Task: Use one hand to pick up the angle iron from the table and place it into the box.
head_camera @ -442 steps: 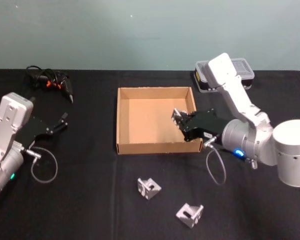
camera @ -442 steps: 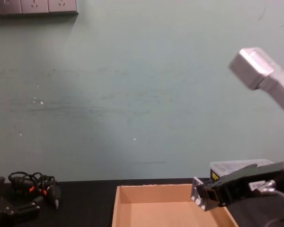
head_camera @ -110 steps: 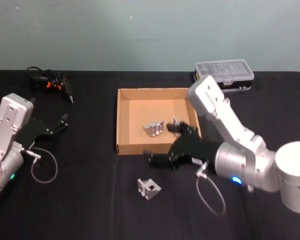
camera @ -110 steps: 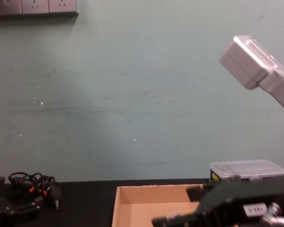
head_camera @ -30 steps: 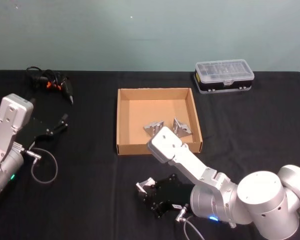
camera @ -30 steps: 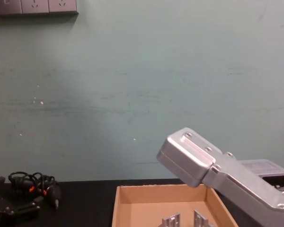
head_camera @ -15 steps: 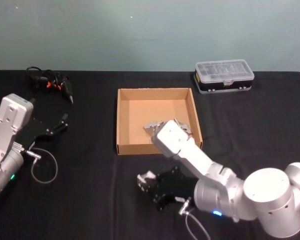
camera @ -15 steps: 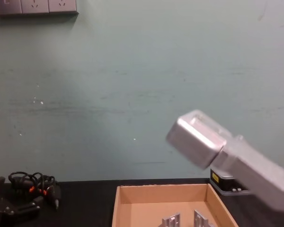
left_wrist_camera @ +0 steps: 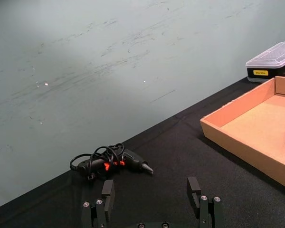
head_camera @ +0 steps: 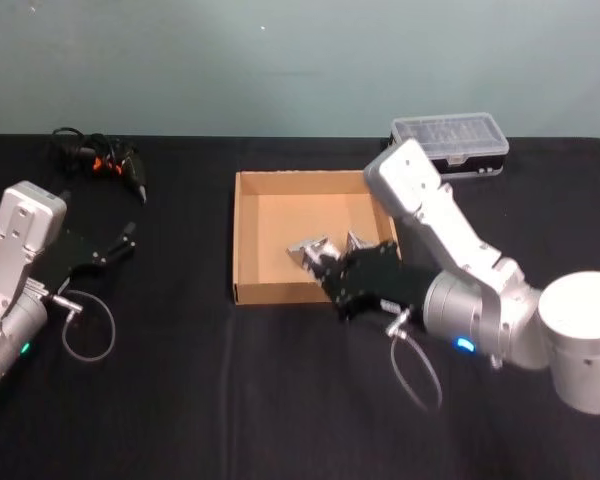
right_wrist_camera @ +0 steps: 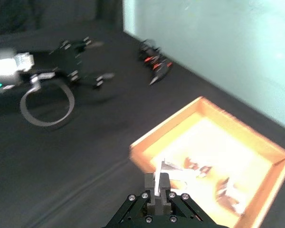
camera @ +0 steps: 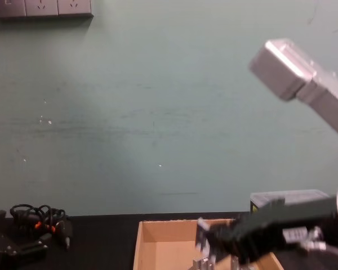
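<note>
Right gripper (head_camera: 325, 272): it hangs over the near edge of the box (head_camera: 248, 238), fingers clamped on an angle iron (right_wrist_camera: 167, 173) (the right wrist view shows the pale bracket pinched between the black fingertips).
Angle iron: lifted clear of the table (head_camera: 200, 390), carried above the box's near wall; in the chest view it sits at the tip of the dark gripper, just above the cardboard rim.
Why held there: the grip sits on one flange, so the rest of the bracket sticks out ahead of the fingers, which should let it drop free once the jaws part.
Box contents: two other angle irons (head_camera: 308, 250) already lie on the cardboard floor, toward the right-hand near corner, close together.
Step in hand: by the look of it, the carry is ending and the release comes next; the gripper wants to be a little farther over the floor so the piece clears the wall.
Risk: let go too soon and the bracket could catch the near rim and tip outward.
Left gripper (left_wrist_camera: 152, 202): parked on the left of the table, fingers spread apart and holding nothing, with a black corded tool (left_wrist_camera: 111, 160) lying beyond it.
Plastic organiser case (head_camera: 450, 140): behind the box on the right, out of play.
</note>
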Controlling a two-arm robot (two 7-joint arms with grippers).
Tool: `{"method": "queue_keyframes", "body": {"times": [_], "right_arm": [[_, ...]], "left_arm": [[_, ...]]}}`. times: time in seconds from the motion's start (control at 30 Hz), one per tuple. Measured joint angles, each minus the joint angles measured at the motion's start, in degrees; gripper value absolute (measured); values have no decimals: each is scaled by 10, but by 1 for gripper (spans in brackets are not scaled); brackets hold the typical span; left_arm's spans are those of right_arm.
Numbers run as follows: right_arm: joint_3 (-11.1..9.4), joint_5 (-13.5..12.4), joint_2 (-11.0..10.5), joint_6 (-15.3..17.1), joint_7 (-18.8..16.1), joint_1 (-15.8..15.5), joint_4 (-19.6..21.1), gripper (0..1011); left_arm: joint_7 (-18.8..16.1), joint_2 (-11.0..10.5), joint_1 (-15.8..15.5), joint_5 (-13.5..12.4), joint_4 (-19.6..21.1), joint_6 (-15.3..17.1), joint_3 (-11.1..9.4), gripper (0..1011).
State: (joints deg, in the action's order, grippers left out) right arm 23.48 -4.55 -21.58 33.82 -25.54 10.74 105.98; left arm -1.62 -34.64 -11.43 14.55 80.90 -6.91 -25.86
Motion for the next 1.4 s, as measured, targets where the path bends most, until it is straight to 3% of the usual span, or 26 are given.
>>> {"method": "queue_keyframes", "body": {"times": [0.13,0.37,0.6,0.97,1.4], "right_arm": [[-7,0,9,-12,14,22,-19,77],[-10,6,39,-24,36,74,-87,75],[2,22,80,-35,50,138,-187,75],[21,49,136,-65,61,207,-334,75],[20,69,163,-80,69,233,-413,75]], "left_arm": [[0,0,0,0,0,0,0,1000],[0,0,0,0,0,0,0,1000],[0,0,0,0,0,0,0,1000],[0,0,0,0,0,0,0,1000],[0,0,0,0,0,0,0,1000]]}}
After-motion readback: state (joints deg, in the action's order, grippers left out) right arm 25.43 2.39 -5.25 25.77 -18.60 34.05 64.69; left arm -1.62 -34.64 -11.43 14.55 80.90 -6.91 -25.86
